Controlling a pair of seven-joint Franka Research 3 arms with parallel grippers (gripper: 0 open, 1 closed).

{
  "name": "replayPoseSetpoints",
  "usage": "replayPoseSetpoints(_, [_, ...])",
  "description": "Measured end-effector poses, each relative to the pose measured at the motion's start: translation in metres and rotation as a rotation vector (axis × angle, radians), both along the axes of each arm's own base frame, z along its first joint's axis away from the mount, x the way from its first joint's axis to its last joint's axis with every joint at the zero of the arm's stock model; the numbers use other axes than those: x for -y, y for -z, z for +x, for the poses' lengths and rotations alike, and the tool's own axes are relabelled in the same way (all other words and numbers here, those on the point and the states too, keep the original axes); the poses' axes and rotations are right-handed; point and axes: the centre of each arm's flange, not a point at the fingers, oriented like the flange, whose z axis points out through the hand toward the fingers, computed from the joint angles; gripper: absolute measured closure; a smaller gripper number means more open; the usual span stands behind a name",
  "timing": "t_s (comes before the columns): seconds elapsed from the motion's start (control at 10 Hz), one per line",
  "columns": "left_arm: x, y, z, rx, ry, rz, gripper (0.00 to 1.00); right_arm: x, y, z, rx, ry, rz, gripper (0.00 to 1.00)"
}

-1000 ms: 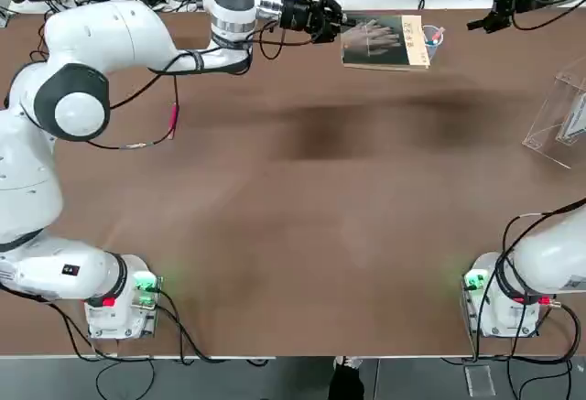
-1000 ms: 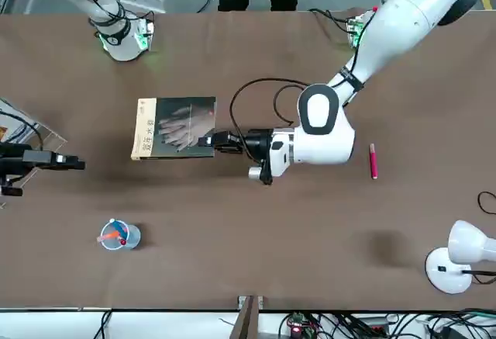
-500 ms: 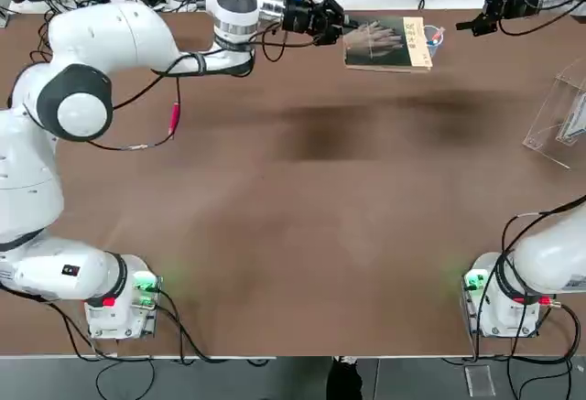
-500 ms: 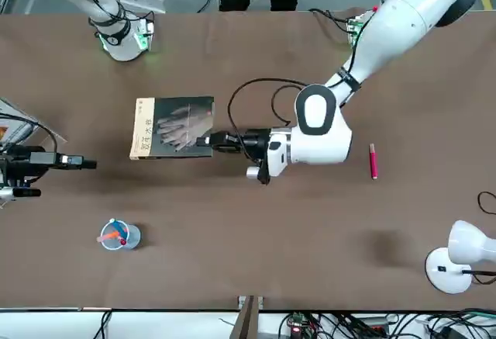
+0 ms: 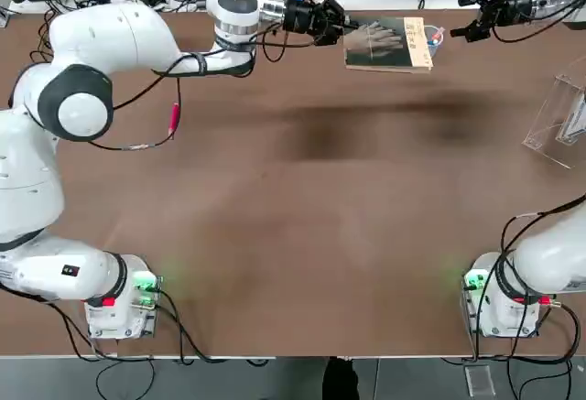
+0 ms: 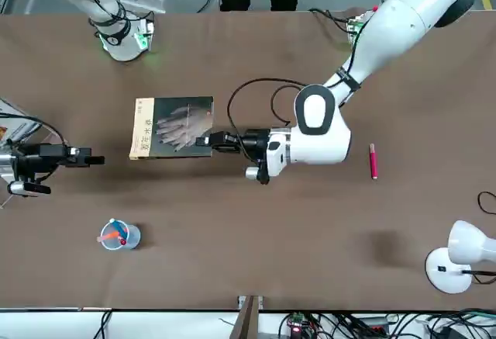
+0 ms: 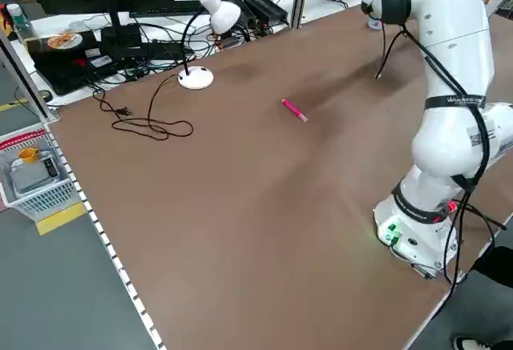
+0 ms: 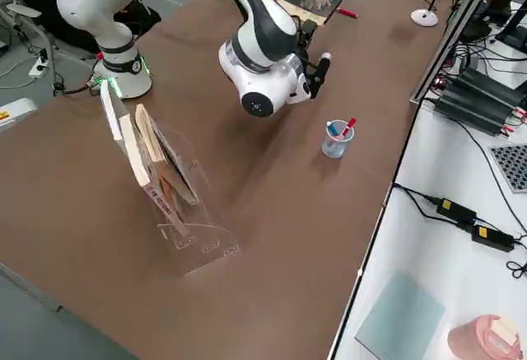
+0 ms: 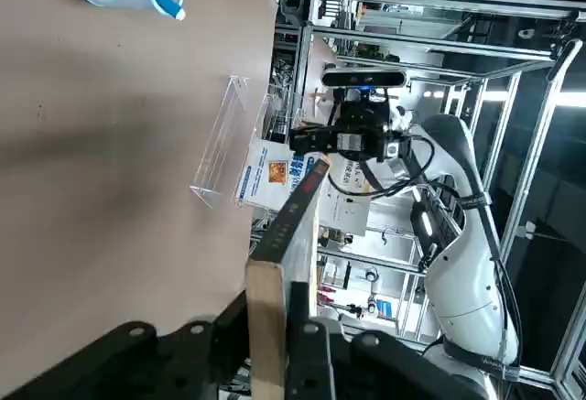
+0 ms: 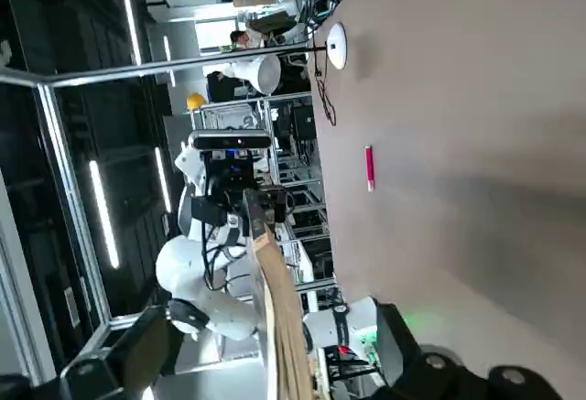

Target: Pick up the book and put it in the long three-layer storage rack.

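Left end effector [image 6: 208, 140], centre-left of the front view: jaws clamped on the near edge of the book [image 6: 172, 127], holding it flat and level. In the top view the same pair sits at upper centre, end effector [image 5: 341, 27] at the book's [image 5: 388, 43] left edge. Whether the book clears the tabletop [image 5: 302, 199] or rests on it is hard to judge from overhead; the left wrist view shows the book [image 9: 282, 263] edge-on between the black fingers [image 9: 309, 363], which suggests it is raised.

Right end effector [image 6: 91, 158], far left of the front view, level with the book's tan strip side but apart from it: jaws spread wide, holding nothing. In the top view it sits at upper right [image 5: 463, 32].

Containers: the long three-layer storage rack [image 8: 169, 191], left of centre in the right side view, clear acrylic, already carries a few thin booklets leaning in its slanted tiers. In the top view it shows at the right edge [image 5: 558, 116]. A small clear cup [image 6: 116, 235] with a red and a blue pen stands lower left in the front view.

Arm pose: left arm stretched far across the tabletop, wrist turned so the end effector lies horizontal. Right arm reaches forward, end effector also horizontal, pointing at the book.

Loose on the tabletop: a pink pen [image 6: 373, 160], right of the left arm's wrist in the front view.
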Motion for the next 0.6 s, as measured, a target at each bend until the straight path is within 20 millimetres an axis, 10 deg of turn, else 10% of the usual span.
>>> replayPoseSetpoints(0.6, [0.001,-0.001,0.0,0.001,0.0,-0.002,0.96,-0.018,0.023,-0.014,-0.033,-0.03,0.02,0.0])
